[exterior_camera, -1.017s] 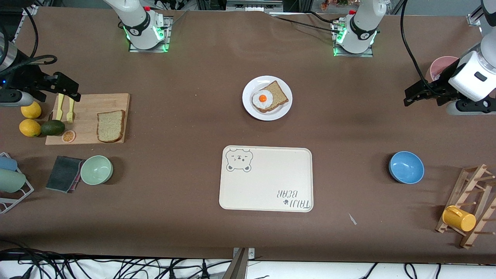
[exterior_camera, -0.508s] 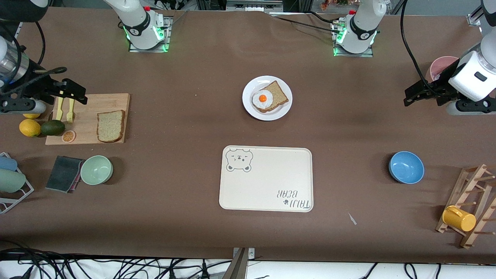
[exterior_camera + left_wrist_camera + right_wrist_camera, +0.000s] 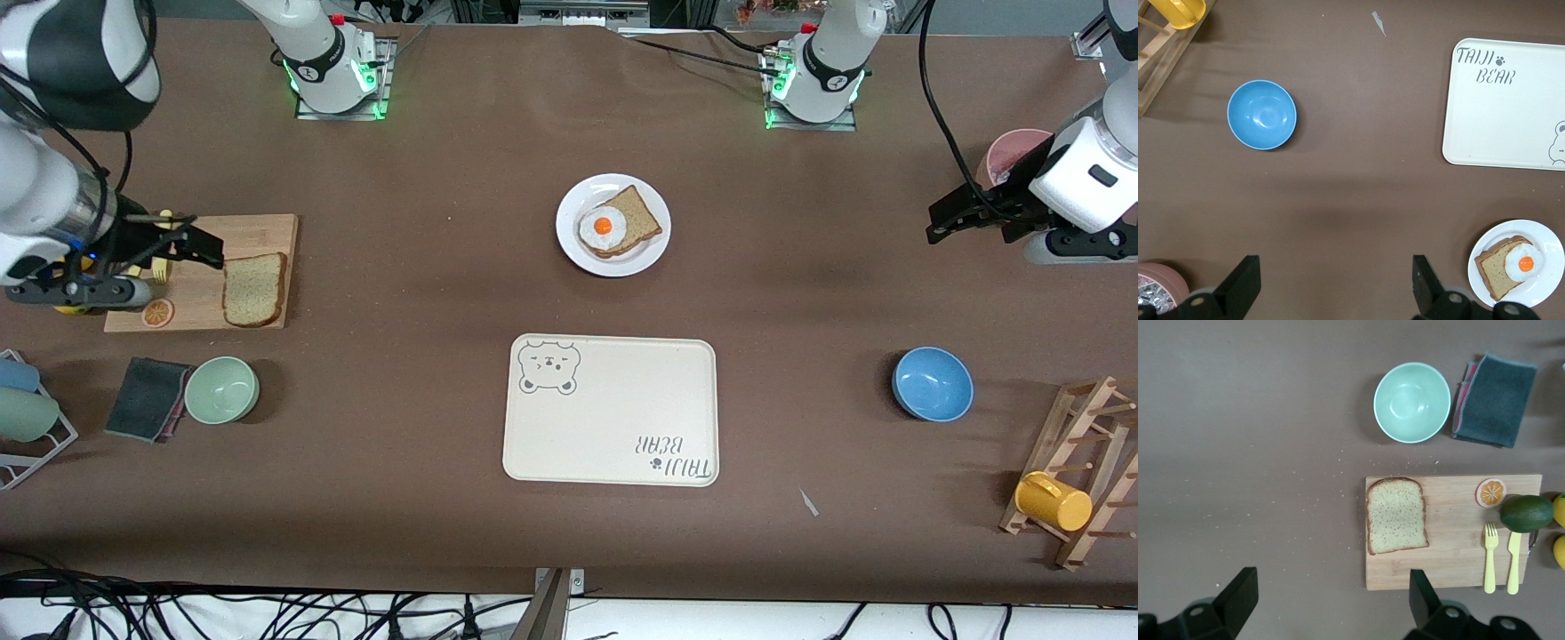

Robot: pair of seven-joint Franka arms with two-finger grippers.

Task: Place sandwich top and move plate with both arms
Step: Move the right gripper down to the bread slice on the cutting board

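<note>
The sandwich top [image 3: 254, 290], a light speckled bread slice, lies on a wooden cutting board [image 3: 200, 313] toward the right arm's end of the table; it also shows in the right wrist view [image 3: 1397, 515]. The white plate [image 3: 642, 257] sits mid-table near the arm bases and holds a darker bread slice [image 3: 638, 214] with a fried egg [image 3: 603, 228]; the plate also shows in the left wrist view [image 3: 1549, 281]. My right gripper [image 3: 200, 244] is open and empty, up over the cutting board beside the sandwich top [image 3: 1331, 585]. My left gripper [image 3: 947, 220] is open and empty, waiting over bare table at the left arm's end [image 3: 1335, 267].
The board also carries a yellow fork and knife [image 3: 1498, 557], an avocado [image 3: 1526, 513] and an orange slice [image 3: 157, 312]. A green bowl [image 3: 222, 389] and grey cloth [image 3: 147, 398] lie nearer the camera. A bear tray [image 3: 610, 427], blue bowl [image 3: 932, 383], cup rack [image 3: 1080, 471] and pink bowl [image 3: 1013, 151] also stand about.
My right arm has swung over the cutting board toward the sandwich top, and its gripper now covers the fork and knife in the front view. The left arm has not moved.
</note>
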